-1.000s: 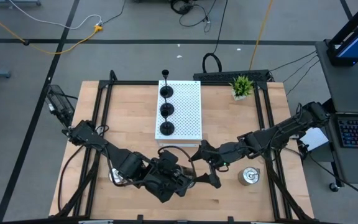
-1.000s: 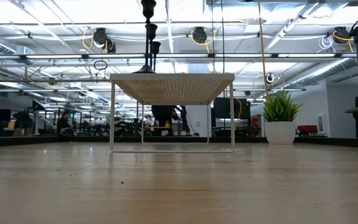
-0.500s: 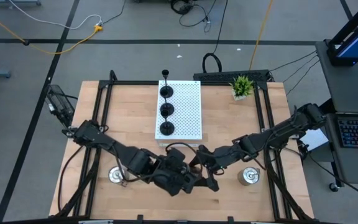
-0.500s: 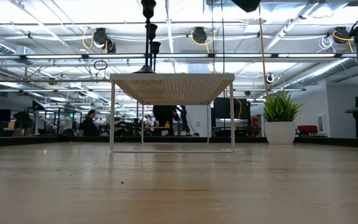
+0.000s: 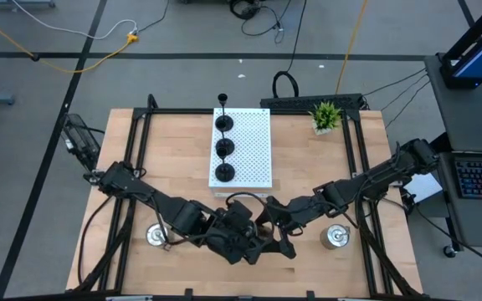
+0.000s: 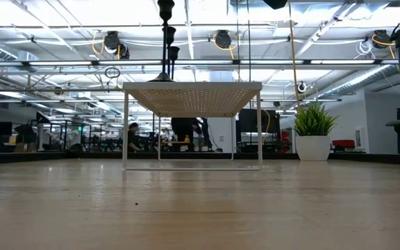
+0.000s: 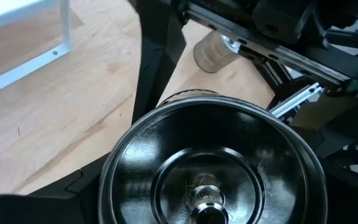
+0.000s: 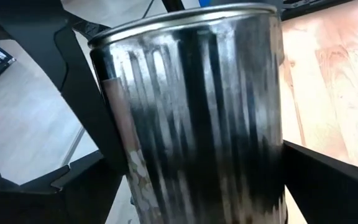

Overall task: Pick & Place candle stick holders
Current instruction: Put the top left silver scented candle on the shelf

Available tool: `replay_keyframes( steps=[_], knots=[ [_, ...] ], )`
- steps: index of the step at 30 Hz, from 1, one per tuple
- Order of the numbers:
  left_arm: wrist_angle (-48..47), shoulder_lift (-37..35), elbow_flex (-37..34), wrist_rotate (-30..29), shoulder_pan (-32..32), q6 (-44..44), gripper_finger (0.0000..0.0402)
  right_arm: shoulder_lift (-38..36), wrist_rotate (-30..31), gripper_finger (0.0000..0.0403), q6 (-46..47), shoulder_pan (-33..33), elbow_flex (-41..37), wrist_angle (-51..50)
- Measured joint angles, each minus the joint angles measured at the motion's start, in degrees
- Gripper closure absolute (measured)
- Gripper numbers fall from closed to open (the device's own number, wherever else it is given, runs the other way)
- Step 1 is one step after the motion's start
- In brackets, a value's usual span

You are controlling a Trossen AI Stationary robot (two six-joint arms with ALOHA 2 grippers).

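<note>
The wooden table (image 5: 174,159) carries a white perforated board (image 5: 253,146) at its far edge, with three black candle stick holders (image 5: 223,148) along the board's left side. Near the front edge, the left gripper (image 5: 262,242) and right gripper (image 5: 276,219) meet, and the left is closed wide around a silver holder, with the right still open around the same one. Two other silver holders (image 5: 335,237) stand at the front, one toward each corner.

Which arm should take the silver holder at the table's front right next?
Right. That silver holder sits beside the right arm's forearm; the left gripper, at centre with the right gripper, would likely have to cross it.
</note>
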Motion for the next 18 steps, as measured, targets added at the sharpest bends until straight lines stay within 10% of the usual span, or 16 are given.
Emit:
replay_keyframes(
  steps=[18],
  knots=[
    [4.73,-0.09,0.0,-0.09,0.48,6.09,0.0048,-0.04,0.11,0.0007,0.17,0.76,0.09,0.18]
  ],
)
